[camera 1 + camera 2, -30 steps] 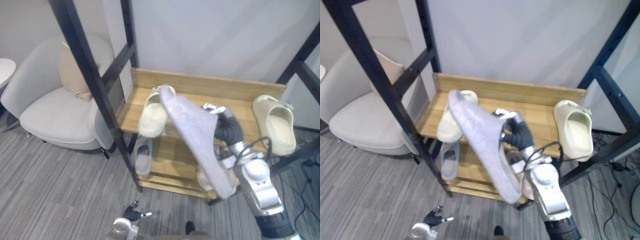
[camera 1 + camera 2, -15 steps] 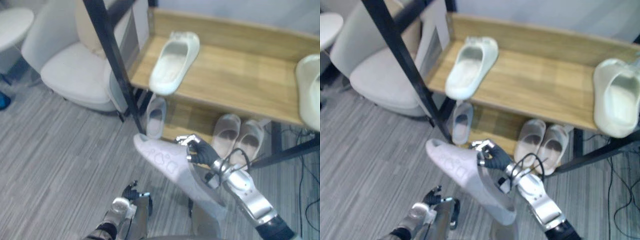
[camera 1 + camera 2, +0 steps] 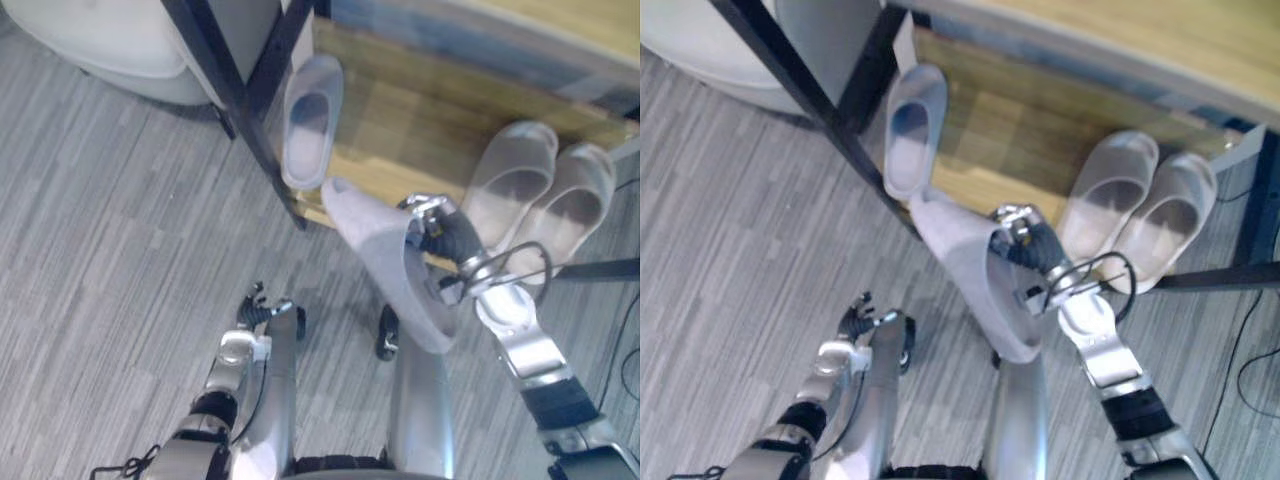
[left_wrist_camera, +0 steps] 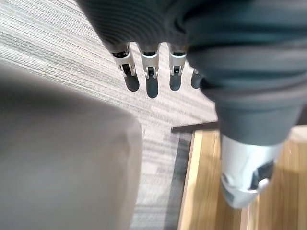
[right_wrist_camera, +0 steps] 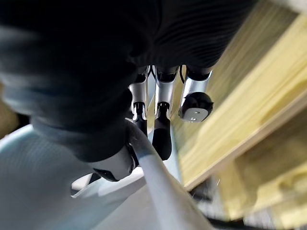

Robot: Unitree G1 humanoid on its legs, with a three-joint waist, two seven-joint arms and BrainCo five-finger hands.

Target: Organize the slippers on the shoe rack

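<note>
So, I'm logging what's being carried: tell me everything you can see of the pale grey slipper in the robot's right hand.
The pale grey slipper is a smooth one-piece slide, foam or rubber by its look. The right hand is curled over its side rim, holding it tilted above the striped grey floor, one end pointing at the wooden bottom shelf, close to the lone grey slipper lying there; whether they touch is unclear.

Two silver-grey arms, right arm (image 3: 522,338) with a black band near the elbow, right hand (image 3: 441,228) and left hand (image 3: 260,308) under dark ribbed covers, silver fingers (image 4: 151,82) with rounded dark tips.
</note>
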